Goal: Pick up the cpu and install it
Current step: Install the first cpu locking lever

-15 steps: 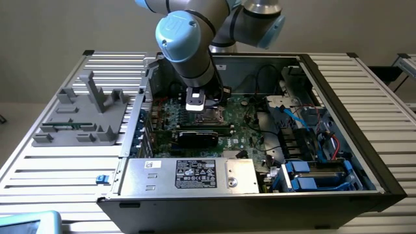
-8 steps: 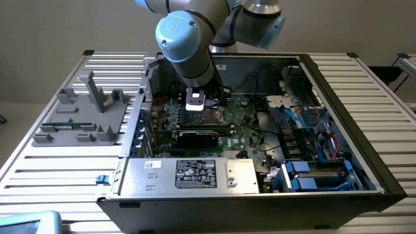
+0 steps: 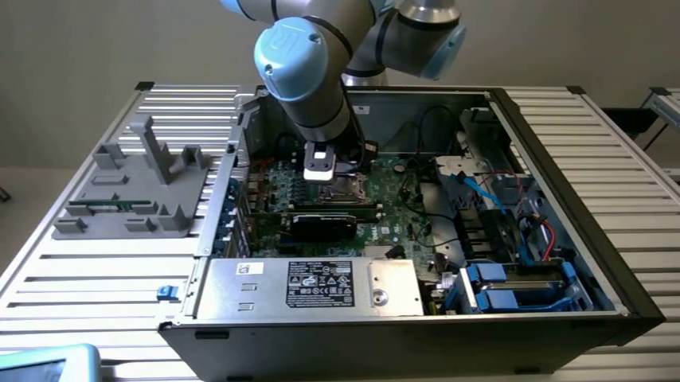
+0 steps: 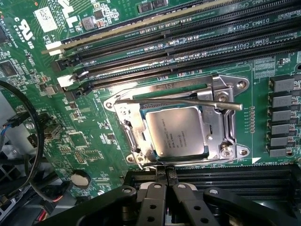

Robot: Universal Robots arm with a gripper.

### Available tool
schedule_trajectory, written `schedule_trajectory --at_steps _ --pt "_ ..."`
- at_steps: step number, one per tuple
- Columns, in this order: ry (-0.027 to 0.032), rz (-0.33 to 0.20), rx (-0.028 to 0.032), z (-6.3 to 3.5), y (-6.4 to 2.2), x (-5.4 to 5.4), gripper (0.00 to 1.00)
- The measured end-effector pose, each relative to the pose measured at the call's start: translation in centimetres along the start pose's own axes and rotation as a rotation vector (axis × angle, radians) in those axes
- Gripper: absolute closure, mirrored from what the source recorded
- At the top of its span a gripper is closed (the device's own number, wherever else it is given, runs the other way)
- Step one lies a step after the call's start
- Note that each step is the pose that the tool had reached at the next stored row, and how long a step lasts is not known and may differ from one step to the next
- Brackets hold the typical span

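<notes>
Black fingers [image 4: 165, 176] of the gripper [image 4: 165, 175] stood pressed together with nothing between them, just beside the near edge of the socket [image 4: 225, 120]. Inside that metal frame the cpu [image 4: 176, 132] lay flat, silvery top up, seemingly seated, though the view was too tilted to be sure. A thin lever [image 4: 178, 101] crossed the frame above it. On the motherboard [image 4: 42, 61], memory slots [image 4: 188, 42] ran beyond the socket. From outside, the arm [image 3: 308, 79] reached into the case [image 3: 552, 159].
</notes>
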State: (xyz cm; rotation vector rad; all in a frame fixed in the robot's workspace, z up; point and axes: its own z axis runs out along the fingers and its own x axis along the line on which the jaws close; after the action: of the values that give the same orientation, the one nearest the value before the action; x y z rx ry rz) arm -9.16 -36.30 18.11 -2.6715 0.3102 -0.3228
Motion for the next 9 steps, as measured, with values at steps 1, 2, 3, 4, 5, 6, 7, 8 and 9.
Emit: schedule_trajectory --at_steps 1,2,3,4,5,6,7,8,9 --pt "0.0 0.0 0.0002 0.01 -0.02 -0.01 0.88" --pt "0.0 0.0 0.0002 0.01 -0.04 -0.01 0.88" --pt "-0.0001 0.0 0.0004 0.01 -0.06 -0.01 0.88" --pt "-0.0001 0.0 0.0005 -0.01 -0.08 -0.01 0.88" --pt "-0.0002 0.0 0.0007 -0.07 -0.11 0.0 0.88" --pt "0.0002 0.0 0.0015 -0.15 -0.17 0.02 0.88" --pt "0.0002 0.0 0.0018 -0.33 -0.26 0.06 0.88" --pt "-0.0001 0.0 0.0014 -0.61 -0.39 0.11 0.88" --pt "-0.0002 0.0 0.0012 -0.86 -0.51 0.16 0.88"
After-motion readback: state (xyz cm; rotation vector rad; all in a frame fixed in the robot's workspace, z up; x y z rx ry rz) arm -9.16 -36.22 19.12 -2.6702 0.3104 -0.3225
